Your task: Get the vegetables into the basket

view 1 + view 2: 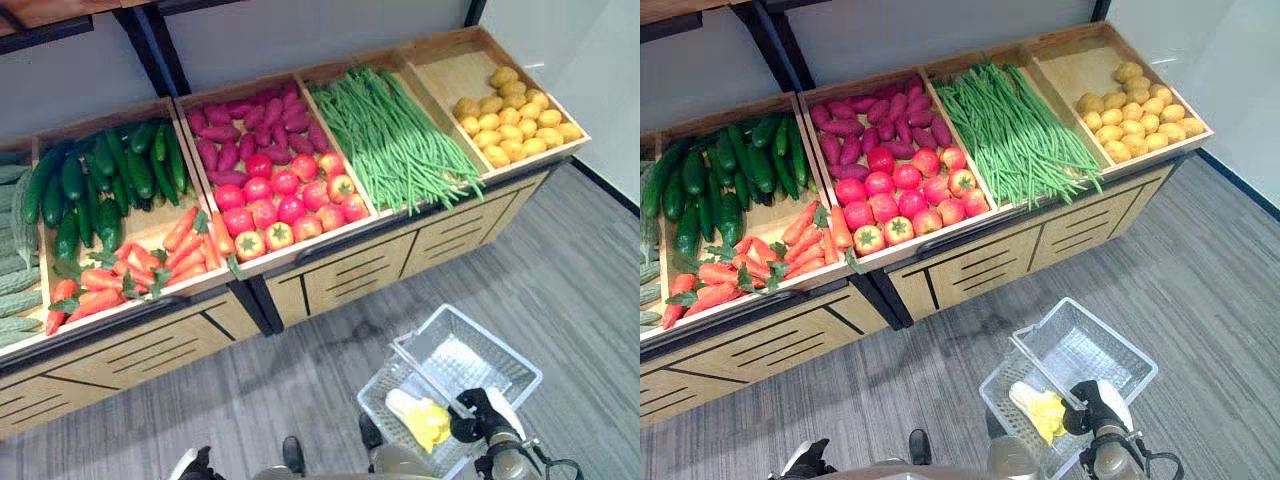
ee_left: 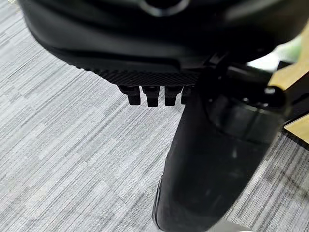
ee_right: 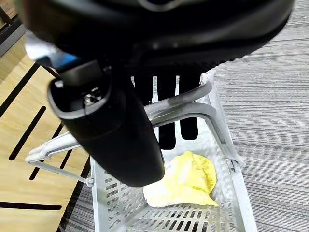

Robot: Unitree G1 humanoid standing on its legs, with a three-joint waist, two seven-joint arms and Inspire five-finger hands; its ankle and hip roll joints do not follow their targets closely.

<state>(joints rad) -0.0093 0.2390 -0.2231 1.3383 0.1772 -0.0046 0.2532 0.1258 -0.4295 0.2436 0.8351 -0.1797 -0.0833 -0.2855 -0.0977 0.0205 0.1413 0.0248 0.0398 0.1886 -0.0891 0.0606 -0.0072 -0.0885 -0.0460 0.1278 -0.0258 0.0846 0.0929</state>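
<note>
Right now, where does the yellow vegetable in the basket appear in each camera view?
Left eye view: the yellow vegetable lies in the basket, lower right.
Right eye view: lower right again.
Left wrist view: carpet and the left hand.
Right wrist view: below the right hand.
Shared landmark: the basket's grey handle.

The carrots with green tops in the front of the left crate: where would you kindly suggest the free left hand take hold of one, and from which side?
Probably mid-body on an orange carrot at the pile's top, coming from above: they lie flat and packed together, so fingers fit across the narrow width, clear of the leafy top.
</note>
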